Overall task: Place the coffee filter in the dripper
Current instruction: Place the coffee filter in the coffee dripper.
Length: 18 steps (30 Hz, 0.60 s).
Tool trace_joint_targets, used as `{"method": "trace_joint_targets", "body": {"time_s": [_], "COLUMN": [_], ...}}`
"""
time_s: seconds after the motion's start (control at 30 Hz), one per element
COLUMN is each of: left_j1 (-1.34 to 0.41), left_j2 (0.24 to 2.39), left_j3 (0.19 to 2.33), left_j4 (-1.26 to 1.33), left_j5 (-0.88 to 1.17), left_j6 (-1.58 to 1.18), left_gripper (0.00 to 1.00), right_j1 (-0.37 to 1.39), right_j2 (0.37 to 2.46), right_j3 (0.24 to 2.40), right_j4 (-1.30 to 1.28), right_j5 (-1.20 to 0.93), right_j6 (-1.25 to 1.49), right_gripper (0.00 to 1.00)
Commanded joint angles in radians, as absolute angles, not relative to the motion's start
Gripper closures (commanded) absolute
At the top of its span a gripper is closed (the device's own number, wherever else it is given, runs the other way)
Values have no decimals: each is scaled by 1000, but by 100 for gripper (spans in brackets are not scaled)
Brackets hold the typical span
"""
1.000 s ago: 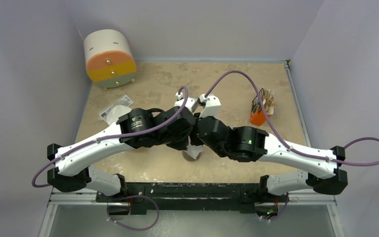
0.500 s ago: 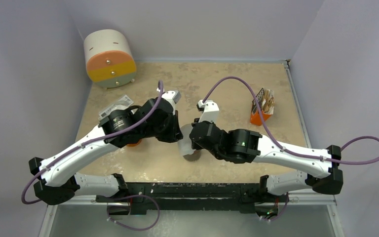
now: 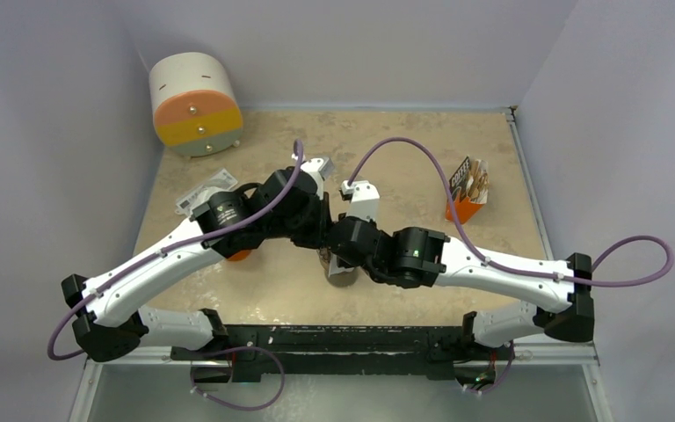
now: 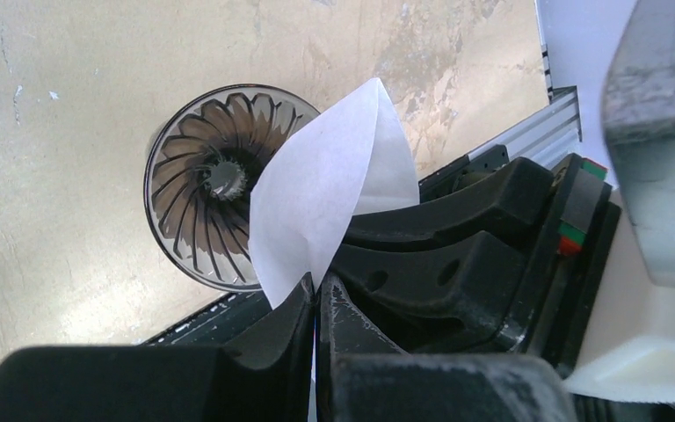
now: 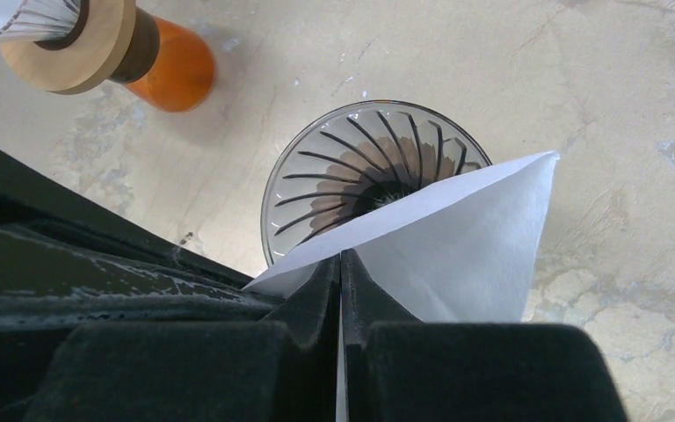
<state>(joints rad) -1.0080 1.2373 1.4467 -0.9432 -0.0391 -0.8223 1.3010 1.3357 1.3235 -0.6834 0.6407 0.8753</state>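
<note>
The left gripper (image 4: 316,294) has its fingers pressed together on the lower edge of the white paper filter (image 4: 316,189). The right gripper (image 5: 341,268) is likewise closed, pinching another edge of the same filter. The two grippers meet tip to tip over the middle of the surface (image 3: 404,149), toward its near edge.

Between them the filter is held partly opened into a cone. In both wrist views it overlaps one side of the dripper's rim, and it is not seated inside. The dripper (image 4: 195,189) is a dark, clear ribbed funnel standing upright on the surface directly below the grippers, with most of its ribbed inside uncovered.

Just left of the dripper stands an orange vessel (image 5: 171,66) with a wooden collar (image 5: 70,48), mostly hidden under the left arm in the top view. Farther left lies a white packet (image 3: 202,193). At the far left corner sits a white, orange and yellow drum (image 3: 195,104). An orange pouch (image 3: 466,193) stands toward the far right, well apart from the dripper.
</note>
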Motion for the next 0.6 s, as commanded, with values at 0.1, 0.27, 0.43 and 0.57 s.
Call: {"method": "trace_joint_targets", "body": {"time_s": [0.1,0.27,0.43,0.57], "left_j1": [-993,-988,-983,-978], "left_j2": [1188,1120,1083,1090], "left_j3": [1378,1292,1237,1230], "left_j4": [-896,-847,-792,-779], "left_j5": [-43,-67,-71,-68], "left_j6": [-842,-890,-926,-921], "left_gripper": [100,100,100,100], "right_j1": [1251,1214,1165,1161], "right_j2": [1363,1381,1382,1401], "right_j3": [1373,1366,1336,1364], "right_j4": [-726,-726,-698,-722], "right_j5": [644,597,524,517], "right_j6": [947,980,984,962], "right_gripper": [100,100,100,100]}}
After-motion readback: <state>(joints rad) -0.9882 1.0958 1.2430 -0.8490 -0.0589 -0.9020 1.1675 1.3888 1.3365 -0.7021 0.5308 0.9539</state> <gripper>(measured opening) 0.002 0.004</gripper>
